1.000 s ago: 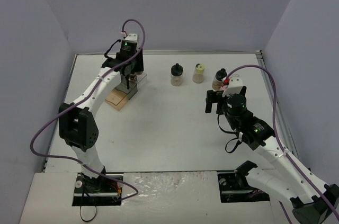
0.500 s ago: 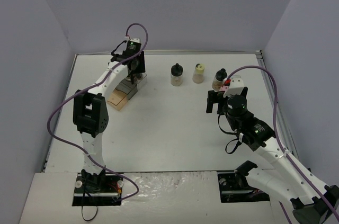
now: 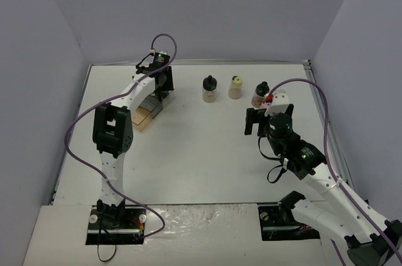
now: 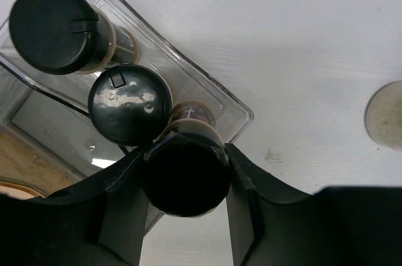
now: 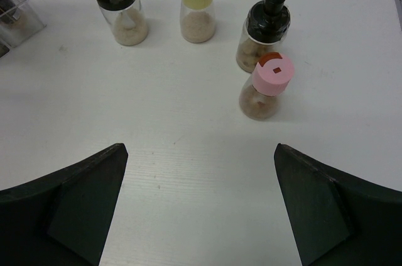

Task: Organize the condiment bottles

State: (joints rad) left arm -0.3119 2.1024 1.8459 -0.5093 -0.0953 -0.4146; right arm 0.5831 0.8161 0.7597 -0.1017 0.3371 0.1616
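While the left gripper (image 4: 183,181) is clamped narrowly around the black cap of a slim clear jar with brown contents (image 4: 184,165), that jar sits at the corner of the stepped clear-and-amber plastic tray (image 4: 176,65). Whether its base rests on the tray floor cannot be told. In the left wrist view, two more black-capped slim jars stand in the tray. One (image 4: 130,104) is just beside the held jar at 11 o'clock, and the other (image 4: 53,27) is further along the same line. Seen from above, the tray lies at 10 o'clock on the white table (image 3: 201,153).

The right gripper (image 5: 198,153) hangs over bare table with its claw spread wide and holding nothing. Four loose jars stand ahead of it:
- A rounder black-capped jar with pale contents (image 5: 119,8) is at 11 o'clock.
- A yellow-green-capped jar (image 5: 198,7) is at 12 o'clock.
- A black-capped jar with a knob top (image 5: 267,27) is at 1 o'clock.
- A pink-capped jar (image 5: 270,87) is just in front of the knob-topped jar, nearest the claw.
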